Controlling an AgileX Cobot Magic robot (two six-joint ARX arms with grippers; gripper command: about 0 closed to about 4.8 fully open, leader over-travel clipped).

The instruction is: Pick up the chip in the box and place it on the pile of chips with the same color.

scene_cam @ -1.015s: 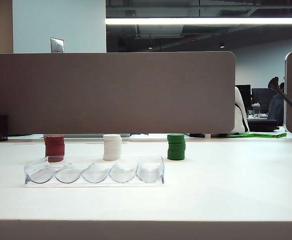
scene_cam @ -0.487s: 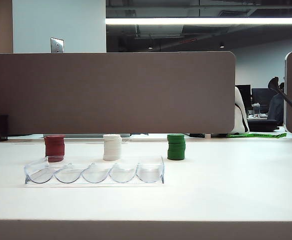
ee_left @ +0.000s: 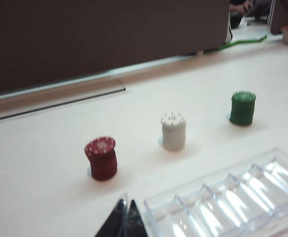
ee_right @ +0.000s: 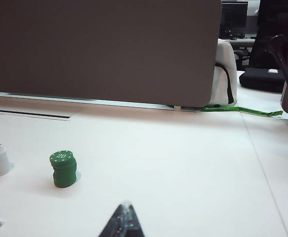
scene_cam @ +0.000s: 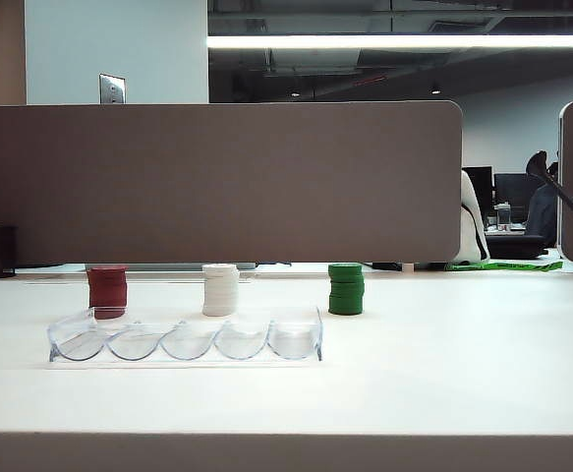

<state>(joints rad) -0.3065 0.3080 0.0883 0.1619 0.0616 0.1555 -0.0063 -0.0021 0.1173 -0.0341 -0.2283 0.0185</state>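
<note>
Left fingers (ee_left: 125, 217) shut, empty, just left of the box (ee_left: 232, 197), nearer than right fingers (ee_right: 124, 217), also shut, empty. No chip visible in box; red pile (ee_left: 102, 158) beyond.

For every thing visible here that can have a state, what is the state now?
box: no chip visible in its slots
pile of chips: dark red, upright
white stack: upright
green stack: upright
left gripper: shut, holding nothing, near the box
right gripper: shut, holding nothing
</note>
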